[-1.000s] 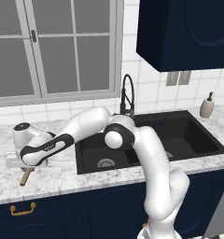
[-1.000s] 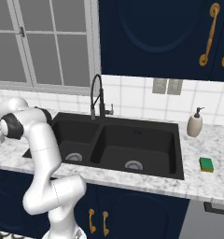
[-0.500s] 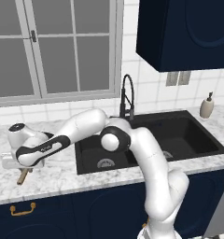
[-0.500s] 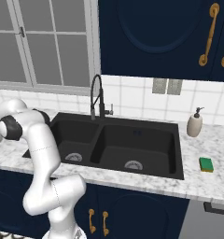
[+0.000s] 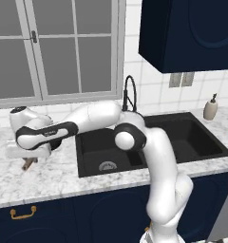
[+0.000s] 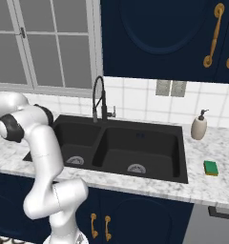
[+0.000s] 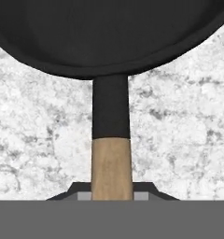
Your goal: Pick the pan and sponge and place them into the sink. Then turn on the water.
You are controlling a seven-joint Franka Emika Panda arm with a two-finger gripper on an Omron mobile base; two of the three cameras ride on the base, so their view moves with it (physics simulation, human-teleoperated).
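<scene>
Round black frying pan with a light-brown wooden handle [image 7: 111, 163] is held above the grey-veined white marble counter [image 7: 179, 140], its shallow bowl at the top of the hand view and its handle running straight down between the two dark finger tips of the gripper [image 7: 112, 193]. Those tips sit close against either side of the wood and grip it. From the left base camera, the handle's end [image 5: 28, 164] shows beneath the white hand, left of the wide black double-basin sink [image 5: 149, 142]. Across the sink, the small green-and-yellow sponge [image 6: 211, 167] rests on the counter near the beige soap dispenser bottle [image 6: 199, 127]. Behind the basins stands the tall black arched faucet [image 6: 99, 97].
</scene>
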